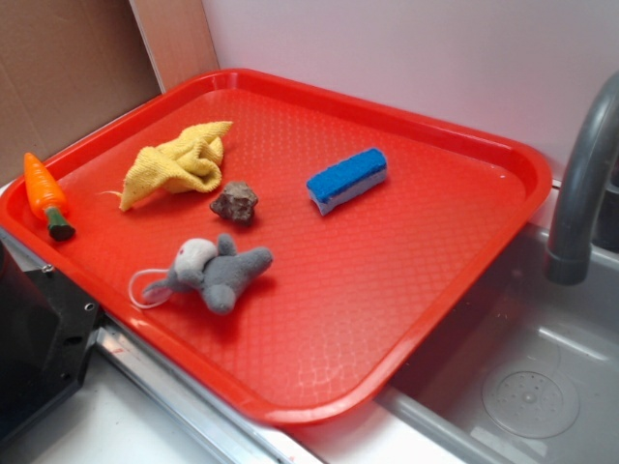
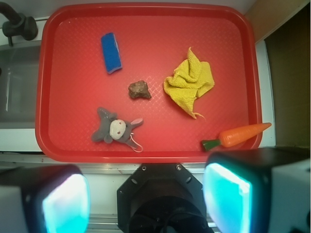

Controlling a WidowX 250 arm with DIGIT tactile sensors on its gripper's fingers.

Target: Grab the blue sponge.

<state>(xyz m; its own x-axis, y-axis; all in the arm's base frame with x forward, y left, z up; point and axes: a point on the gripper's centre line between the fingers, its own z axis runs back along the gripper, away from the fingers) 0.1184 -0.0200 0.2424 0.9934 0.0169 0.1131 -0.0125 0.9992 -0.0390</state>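
The tool (image 2: 146, 204) is wide open and holds nothing; it hangs high over the near edge of the red tray (image 2: 146, 153); the blue sponge (image 2: 111, 52) lies far off, near the tap (image 2: 17, 24); going down too soon, it might grab the toy mouse (image 2: 115, 129) or the brown rock (image 2: 139, 90) instead.

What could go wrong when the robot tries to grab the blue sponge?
The gripper is open but far from the sponge, above the tray's near edge, so it has a long reach. On the way it might bump the mouse or the rock. The sponge lies at a slant, so a badly turned gripper could just push it.
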